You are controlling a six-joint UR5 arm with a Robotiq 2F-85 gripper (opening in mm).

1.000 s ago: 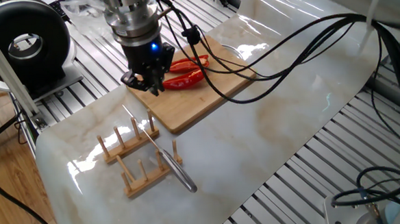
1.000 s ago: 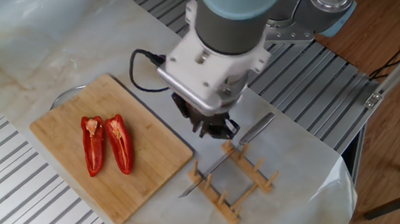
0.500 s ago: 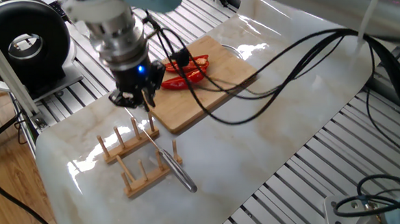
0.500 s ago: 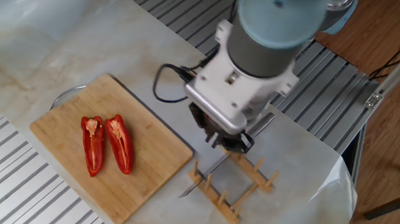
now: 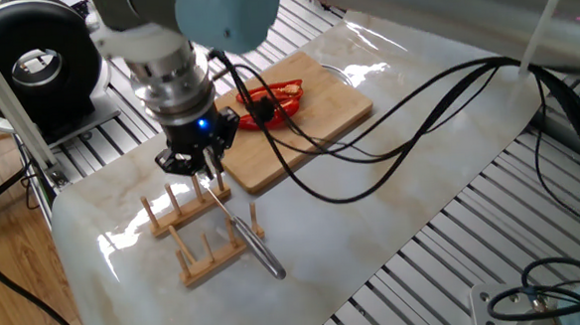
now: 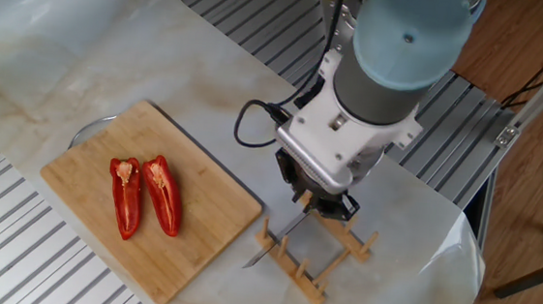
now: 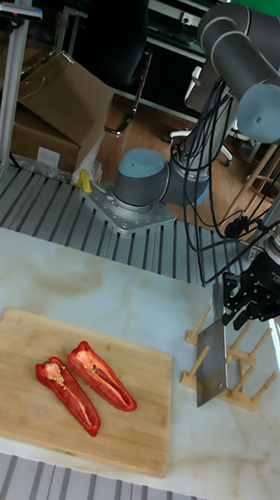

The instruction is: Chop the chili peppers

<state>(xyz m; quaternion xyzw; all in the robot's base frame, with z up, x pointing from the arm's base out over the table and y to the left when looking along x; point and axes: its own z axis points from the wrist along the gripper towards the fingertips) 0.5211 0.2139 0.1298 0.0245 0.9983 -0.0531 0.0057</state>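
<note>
Two red chili peppers lie cut side up as long halves on the bamboo cutting board; they also show as peppers and peppers. A steel knife rests in the slots of a wooden rack beside the board. My gripper hangs above the rack and hides the knife's handle in that view; only the blade shows. In the tall view the gripper is over the rack, fingers apart and empty, behind the blade.
A marble-look sheet covers the slotted aluminium table. Black cables trail from the arm over the board. A black round device stands at the far left. The arm's base sits on the table, at its back edge.
The gripper has travelled from the board's edge, away from the peppers, to a spot above the knife rack. Peppers, knife and rack have stayed where they were.
</note>
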